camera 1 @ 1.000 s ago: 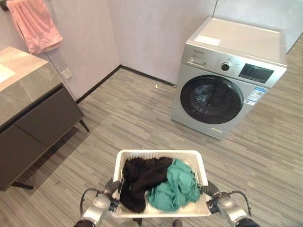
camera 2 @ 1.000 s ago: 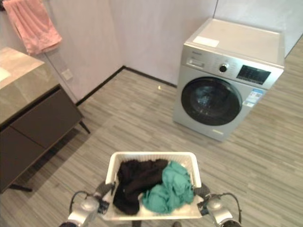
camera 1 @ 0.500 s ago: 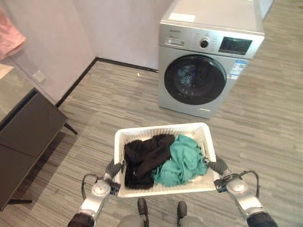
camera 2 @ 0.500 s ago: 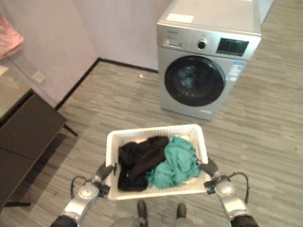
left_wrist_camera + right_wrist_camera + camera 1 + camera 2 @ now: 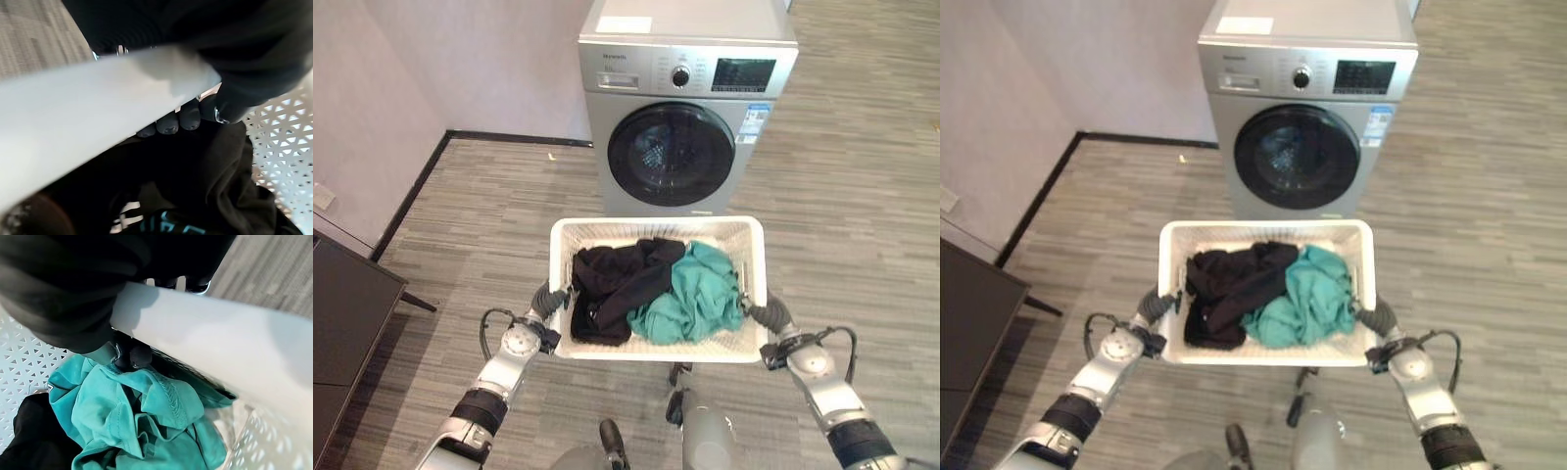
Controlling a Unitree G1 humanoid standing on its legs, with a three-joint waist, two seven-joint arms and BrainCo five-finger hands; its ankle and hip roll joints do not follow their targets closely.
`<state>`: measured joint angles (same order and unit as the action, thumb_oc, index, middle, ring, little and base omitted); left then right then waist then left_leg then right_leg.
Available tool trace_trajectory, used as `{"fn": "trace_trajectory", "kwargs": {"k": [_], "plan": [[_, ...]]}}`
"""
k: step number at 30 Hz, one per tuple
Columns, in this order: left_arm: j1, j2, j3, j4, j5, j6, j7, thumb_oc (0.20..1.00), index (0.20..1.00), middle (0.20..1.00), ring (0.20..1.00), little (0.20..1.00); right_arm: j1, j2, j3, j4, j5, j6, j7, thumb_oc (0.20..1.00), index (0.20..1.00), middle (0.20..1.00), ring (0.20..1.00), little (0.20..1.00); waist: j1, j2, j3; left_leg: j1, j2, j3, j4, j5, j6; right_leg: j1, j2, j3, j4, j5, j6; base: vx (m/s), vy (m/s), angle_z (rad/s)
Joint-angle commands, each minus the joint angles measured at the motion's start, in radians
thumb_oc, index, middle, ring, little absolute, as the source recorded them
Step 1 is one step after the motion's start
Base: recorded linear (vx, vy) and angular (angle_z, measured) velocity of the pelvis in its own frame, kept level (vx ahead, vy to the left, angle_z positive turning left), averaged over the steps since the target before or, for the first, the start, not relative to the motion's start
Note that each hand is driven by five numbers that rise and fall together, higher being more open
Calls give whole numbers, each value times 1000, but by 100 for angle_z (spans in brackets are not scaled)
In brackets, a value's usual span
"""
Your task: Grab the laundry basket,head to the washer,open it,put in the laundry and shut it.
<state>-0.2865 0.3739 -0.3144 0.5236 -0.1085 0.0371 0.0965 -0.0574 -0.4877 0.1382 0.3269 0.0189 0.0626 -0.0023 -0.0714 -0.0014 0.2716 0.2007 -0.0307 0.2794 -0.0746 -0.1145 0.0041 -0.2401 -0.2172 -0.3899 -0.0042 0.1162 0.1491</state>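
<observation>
I carry a white laundry basket in front of me, with a black garment and a teal garment inside. My left hand grips the basket's left rim, its fingertips curled over into the basket. My right hand holds the right rim the same way. The silver washer stands straight ahead beyond the basket, its round dark door closed.
A dark cabinet stands at the left. A pale wall with a black skirting runs behind and left of the washer. Grey plank floor lies open to the right of the washer.
The whole view has swung: the washer now sits centred and closer ahead, and the cabinet has slid off to the left. Both hands keep their hold on the basket.
</observation>
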Motion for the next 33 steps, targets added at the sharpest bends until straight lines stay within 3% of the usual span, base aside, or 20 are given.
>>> {"fn": "trace_trajectory", "kwargs": {"k": [1,2,3,4,5,6,7,8,10,11,13,14,18,19,24,30,32,33], "plan": [[-127,16,12,11,-9,-86,50,200,200,200,200,200,-16,-83,-21,38,-9,-57,-64,200,200,200,200,200,-33,60,-118,74,83,-56,229,-148,-25,43,92,22,6,10,3,514,-309,98],[-129,11,0,24,-33,-80,52,200,200,200,200,200,-9,-76,-17,58,22,-53,-76,200,200,200,200,200,-32,63,-107,-16,165,-70,480,21,-86,95,133,32,33,-42,-60,376,-290,80],[-129,11,-1,24,-34,-80,52,200,200,200,200,200,-9,-76,-17,59,23,-53,-76,200,200,200,200,200,-35,66,-108,-28,173,-77,498,17,-93,93,137,27,33,-45,-65,330,-322,52],[-120,13,9,22,-45,-79,59,200,200,200,200,200,-6,-73,-14,63,34,-55,-79,200,200,200,200,200,-21,58,-97,-80,197,-97,657,121,-115,124,155,24,30,-62,-98,138,-218,10],[-113,13,16,22,-66,-85,63,200,200,200,200,200,-14,-71,0,74,43,-59,-80,200,200,200,200,200,-6,49,-82,-152,198,-143,787,161,-126,148,174,28,20,-79,-123,156,-230,-13],[-106,10,15,24,-75,-90,66,200,200,200,200,200,-20,-71,14,87,45,-55,-82,200,200,200,200,200,6,30,-73,-193,188,-140,815,161,-97,163,171,35,10,-82,-141,241,-164,-66],[-106,11,12,21,-97,-85,73,200,200,200,200,200,-14,-69,34,110,53,-48,-78,200,200,200,200,200,24,-2,-61,-273,221,-151,787,126,-70,204,164,71,-1,-104,-144,199,-76,-86],[-106,11,12,21,-97,-85,73,200,200,200,200,200,-14,-69,34,110,53,-48,-78,200,200,200,200,200,24,-2,-61,-273,221,-151,787,126,-70,204,164,71,-1,-104,-144,270,-16,-47],[-105,7,14,32,-103,-82,77,200,200,200,200,200,0,-60,48,136,56,-44,-68,200,200,200,200,200,45,-17,-53,-308,232,-154,645,82,-59,235,150,89,-13,-124,-125,217,138,-5],[-98,9,18,35,-101,-83,78,200,200,200,200,200,14,-55,54,151,55,-45,-56,200,200,200,200,200,58,-20,-51,-305,244,-165,402,94,-76,251,141,108,-19,-133,-107,253,283,-26],[-96,14,24,42,-98,-83,82,200,200,200,200,200,16,-47,62,164,51,-46,-47,200,200,200,200,200,80,4,-43,-309,263,-217,158,190,-103,262,139,125,0,-153,-97,200,312,-46],[-91,12,24,51,-97,-84,84,200,200,200,200,200,17,-41,66,176,47,-47,-46,200,200,200,200,200,89,13,-39,-301,269,-240,92,227,-113,268,138,130,14,-165,-97,106,180,-60],[-75,8,22,80,-96,-87,82,200,200,200,200,200,34,-28,55,183,40,-47,-39,200,200,200,200,200,82,35,-52,-261,255,-241,83,199,-124,286,125,150,32,-173,-83,164,246,-77],[-47,15,37,78,-87,-92,81,200,200,200,200,200,60,-17,35,162,33,-47,-33,200,200,200,200,200,81,40,-72,-219,222,-217,75,170,-113,313,89,167,19,-158,-64,151,241,-51],[-5,40,65,60,-81,-96,79,200,200,200,200,200,62,-2,11,139,23,-49,-37,200,200,200,200,200,92,39,-106,-154,175,-168,52,134,-84,332,46,197,-6,-135,-36,119,190,-27],[33,57,106,13,-74,-103,80,200,200,200,200,200,79,-7,-24,77,-3,-55,-40,200,200,200,200,200,95,37,-129,-116,153,-141,14,123,-70,336,25,207,-29,-116,-16,50,84,-16],[36,70,119,-30,-64,-110,77,200,200,200,200,200,67,-28,-52,39,-18,-61,-50,200,200,200,200,200,96,27,-131,-139,140,-158,59,94,-64,335,9,206,-47,-100,-9,-3,129,0],[27,75,113,-42,-67,-119,78,200,200,200,200,200,53,-41,-63,25,-14,-67,-62,200,200,200,200,200,98,13,-121,-190,126,-192,163,53,-55,338,-4,210,-57,-95,-8,-43,73,4]]}}
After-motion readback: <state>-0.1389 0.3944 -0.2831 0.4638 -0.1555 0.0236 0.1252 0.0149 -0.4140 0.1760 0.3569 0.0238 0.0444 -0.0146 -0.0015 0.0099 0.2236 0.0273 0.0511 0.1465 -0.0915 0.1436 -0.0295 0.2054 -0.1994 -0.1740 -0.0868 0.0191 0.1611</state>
